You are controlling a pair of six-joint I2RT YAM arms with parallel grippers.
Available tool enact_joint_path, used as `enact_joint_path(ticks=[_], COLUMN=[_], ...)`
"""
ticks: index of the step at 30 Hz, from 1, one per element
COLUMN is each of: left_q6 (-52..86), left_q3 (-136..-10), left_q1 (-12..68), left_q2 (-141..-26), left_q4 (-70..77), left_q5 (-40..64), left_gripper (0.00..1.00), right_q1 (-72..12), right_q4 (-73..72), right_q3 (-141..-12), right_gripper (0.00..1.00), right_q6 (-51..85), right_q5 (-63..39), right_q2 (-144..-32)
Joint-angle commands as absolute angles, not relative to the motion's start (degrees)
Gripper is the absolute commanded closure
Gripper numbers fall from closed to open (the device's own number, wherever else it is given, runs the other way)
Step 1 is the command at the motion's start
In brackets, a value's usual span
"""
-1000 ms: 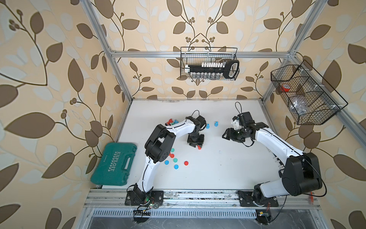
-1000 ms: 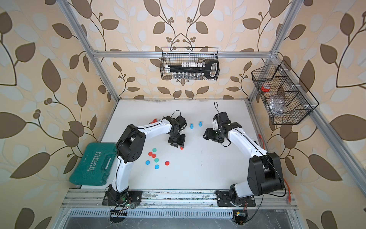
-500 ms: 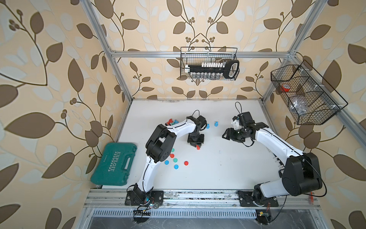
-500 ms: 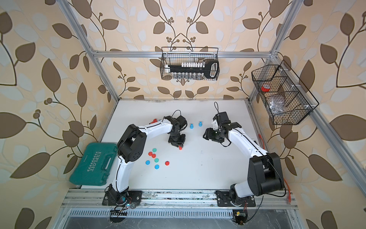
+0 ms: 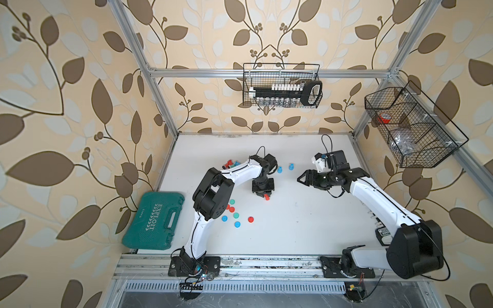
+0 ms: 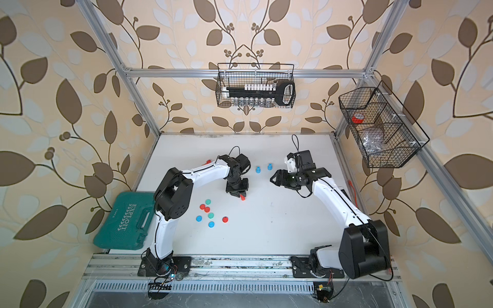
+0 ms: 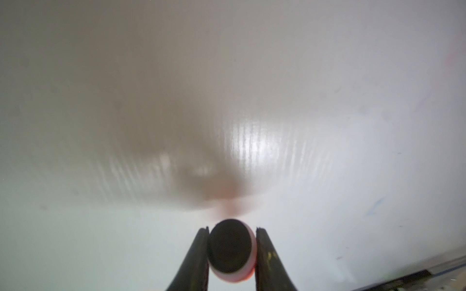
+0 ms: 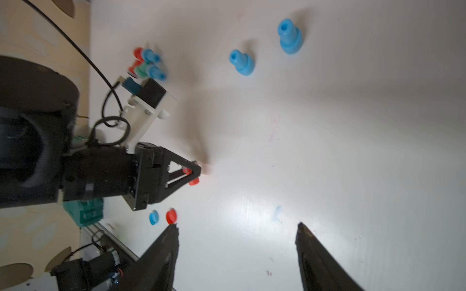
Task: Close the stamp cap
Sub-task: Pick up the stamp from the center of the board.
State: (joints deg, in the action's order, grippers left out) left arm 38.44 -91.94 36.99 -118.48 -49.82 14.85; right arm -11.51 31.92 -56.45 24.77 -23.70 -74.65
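The left gripper (image 5: 265,194) has just clamped. Its fingers (image 7: 198,257) stood apart a second ago and now pinch the red stamp (image 5: 266,197) from both sides, near the centre in both top views. In the left wrist view the stamp sits low in the frame, squeezed between the two fingers. Its dark round face is turned to the camera and bare, so no cap is on it yet.

The stamp itself has not shifted over that second. It may still be touching the bench (image 5: 293,226), though the blur makes that hard to call.

Right of centre, the right gripper (image 5: 302,179) hovers with its fingers (image 8: 161,257) spread wide around nothing, aimed towards the stamp.

The loose caps lie scattered to the lower left of the stamp, well apart from it, with a red cap (image 5: 250,219) nearest the open bench.

So the stamp is secured, and that reads as the first step done. The closing proper is still ahead: a matching cap has to be fetched and pressed over that dark face.
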Motion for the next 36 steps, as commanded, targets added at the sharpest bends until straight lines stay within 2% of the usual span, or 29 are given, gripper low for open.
enact_joint_path(ticks=[1, 9, 13, 18, 36], left_q6=[48.6, 71.2, 76.9, 81.8, 86.7], left_q3=[-89.6, -77.2, -74.6, -73.0, -69.0], left_q1=[35.0, 34.9, 35.5, 35.8, 37.7], left_q2=[-108.4, -99.3, -95.9, -93.0, -88.3], left_q4=[-48.1, -35.7, -33.9, -33.1, -31.4], left_q5=[19.3, 25.7, 25.0, 24.4, 24.2], left_gripper=[0.76, 0.75, 0.74, 0.74, 0.75], right_q1=[-13.4, -27.9, -34.6, -39.5, -40.3], right_q4=[24.2, 13.8, 9.6, 5.8, -0.8], right_q3=[-51.3, -38.1, -36.8, -37.3, -41.5], right_gripper=[0.30, 0.31, 0.31, 0.32, 0.38], right_q6=[31.4, 41.6, 44.3, 45.6, 44.6], right_q5=[-29.6, -15.2, -9.3, -7.0, -8.8], right_q2=[-68.3, -55.9, -56.6, -60.6, -70.3])
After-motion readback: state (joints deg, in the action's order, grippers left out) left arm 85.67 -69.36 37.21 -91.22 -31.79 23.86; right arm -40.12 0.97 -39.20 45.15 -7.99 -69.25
